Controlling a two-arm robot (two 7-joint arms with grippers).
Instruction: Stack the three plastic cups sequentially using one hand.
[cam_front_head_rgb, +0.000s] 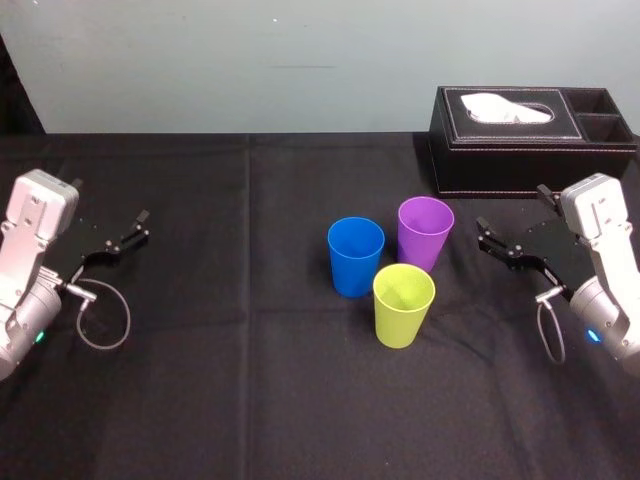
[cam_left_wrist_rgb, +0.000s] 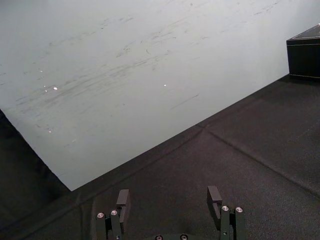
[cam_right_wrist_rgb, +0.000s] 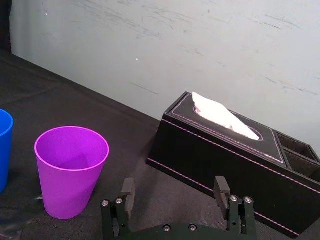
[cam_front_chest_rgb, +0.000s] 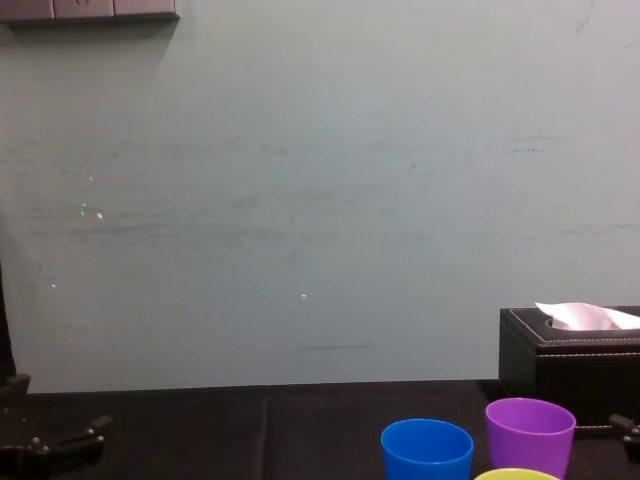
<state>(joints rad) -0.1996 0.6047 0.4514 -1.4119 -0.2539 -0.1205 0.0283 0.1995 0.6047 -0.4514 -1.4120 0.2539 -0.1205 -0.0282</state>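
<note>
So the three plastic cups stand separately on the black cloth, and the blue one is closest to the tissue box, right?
Not quite: the purple plastic tumbler, not the blue plastic tumbler, is closest to the black tissue box, as the head view shows. All three, including the yellow-green plastic tumbler, do stand separately on the black cloth.

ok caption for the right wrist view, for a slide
Open right gripper near upright purple cup, black tissue box beyond.

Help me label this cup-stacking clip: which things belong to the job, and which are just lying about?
Job: blue cup, purple cup, yellow-green cup; right gripper, open, nearest them, likely the working hand.
Lying about: black tissue box at the back right; left gripper, open, parked far left.
</note>
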